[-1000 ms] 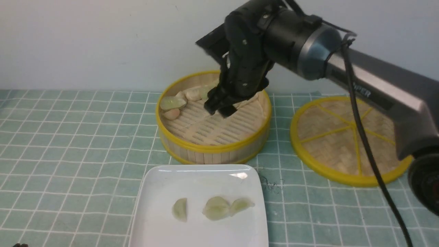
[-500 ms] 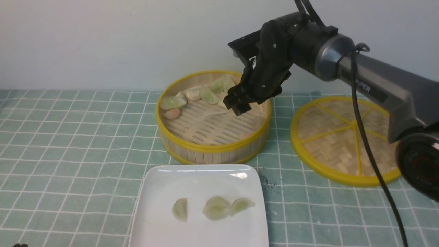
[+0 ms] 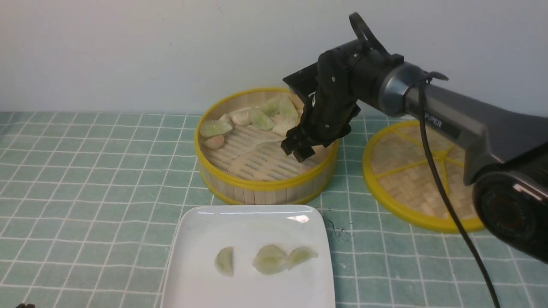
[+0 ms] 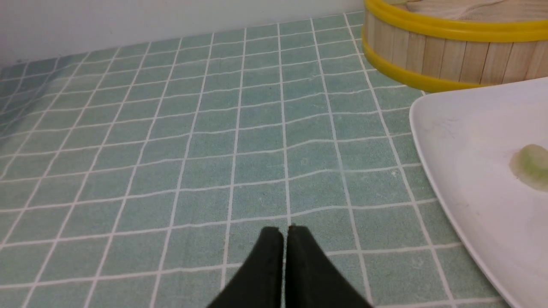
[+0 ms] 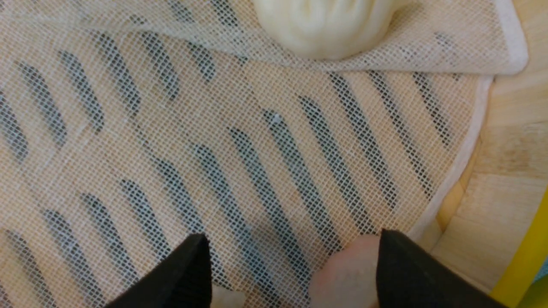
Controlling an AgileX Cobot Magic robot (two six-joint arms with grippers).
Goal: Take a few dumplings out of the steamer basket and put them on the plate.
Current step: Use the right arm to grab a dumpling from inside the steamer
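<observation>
Partly complete: three green dumplings [image 3: 267, 259] lie on the plate [image 3: 201, 226], more dumplings [image 3: 257, 117] sit along the steamer basket's [image 3: 261, 185] far wall, and the right gripper [image 3: 295, 152] hangs inside it, jaws wide apart, gripping nothing, a pinkish dumpling [image 5: 342, 273] beside one jaw

Inside the steamer basket [image 3: 265, 185] the near slatted floor lies bare; dumplings [image 3: 257, 117] crowd its far arc, and the right gripper [image 3: 297, 150] hangs over the right side, jaws apart, close to the rim. On the plate [image 3: 239, 222] 3 green dumplings [image 3: 269, 259] line the middle to far part — the near part is free. The lid [image 3: 411, 171] lies right of the basket.
</observation>
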